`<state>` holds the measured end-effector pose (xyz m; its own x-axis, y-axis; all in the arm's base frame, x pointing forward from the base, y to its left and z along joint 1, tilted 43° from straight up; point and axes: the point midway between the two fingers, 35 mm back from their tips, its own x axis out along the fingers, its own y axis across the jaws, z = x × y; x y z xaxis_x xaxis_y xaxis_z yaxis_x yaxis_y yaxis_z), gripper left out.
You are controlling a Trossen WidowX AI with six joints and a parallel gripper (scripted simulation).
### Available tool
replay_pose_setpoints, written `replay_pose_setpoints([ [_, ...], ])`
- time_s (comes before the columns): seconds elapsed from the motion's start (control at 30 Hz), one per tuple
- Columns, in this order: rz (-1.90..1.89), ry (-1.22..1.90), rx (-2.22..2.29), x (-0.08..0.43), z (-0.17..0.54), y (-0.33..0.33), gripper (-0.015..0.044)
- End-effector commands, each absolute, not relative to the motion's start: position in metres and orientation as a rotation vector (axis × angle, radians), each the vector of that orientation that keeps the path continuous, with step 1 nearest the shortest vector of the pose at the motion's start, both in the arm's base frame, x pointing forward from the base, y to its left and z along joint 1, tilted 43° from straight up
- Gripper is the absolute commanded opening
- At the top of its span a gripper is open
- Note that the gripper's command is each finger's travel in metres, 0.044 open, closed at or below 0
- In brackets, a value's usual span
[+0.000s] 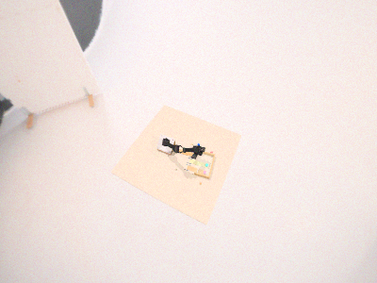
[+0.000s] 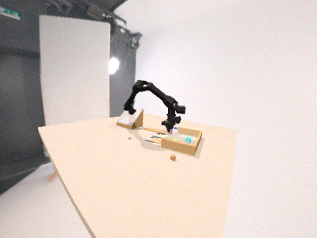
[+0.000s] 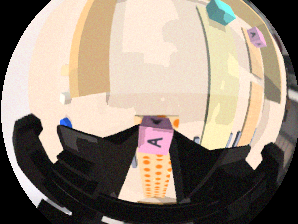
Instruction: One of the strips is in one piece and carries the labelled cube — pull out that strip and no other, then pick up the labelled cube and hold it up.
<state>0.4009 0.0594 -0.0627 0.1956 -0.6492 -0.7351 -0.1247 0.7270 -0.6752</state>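
A pink cube [image 3: 155,140] with a black letter A sits at the far end of an orange-dotted strip [image 3: 157,175], seen in the wrist view. My gripper [image 3: 154,129] [image 2: 170,132] has a finger against each side of this cube and is shut on it, low over the strip. Whether the cube is clear of the strip is hidden. To the right lie a pale yellow-green strip [image 3: 219,100] and a plain orange strip [image 3: 254,107] with a break across it. A second pink lettered cube [image 3: 256,37] is at that strip's far end.
A wooden tray [image 3: 91,55] [image 2: 178,147] surrounds the strips' far part. A turquoise block [image 3: 220,12] [image 2: 189,140] is inside it. Left of the tray are a white cube [image 3: 65,97] and a blue piece [image 3: 65,121]. An orange cube [image 2: 173,158] [image 1: 200,183] lies outside. A wedge-shaped box [image 2: 139,119] stands near the arm's base.
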Motion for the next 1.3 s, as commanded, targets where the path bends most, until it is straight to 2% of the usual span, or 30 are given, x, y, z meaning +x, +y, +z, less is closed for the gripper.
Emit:
replay_pose_setpoints([
  [0.0, -0.414, 1.348, -0.709, 0.401, -0.063, 0.06, 0.0098],
  [0.13, -0.414, 1.348, -0.71, 0.398, -0.061, 0.06, 0.0],
  [0.6, -0.414, 1.353, -0.718, 0.338, -0.034, 0.071, 0.0],
  [1.27, -0.414, 1.356, -0.72, 0.299, -0.032, 0.061, 0.0],
])
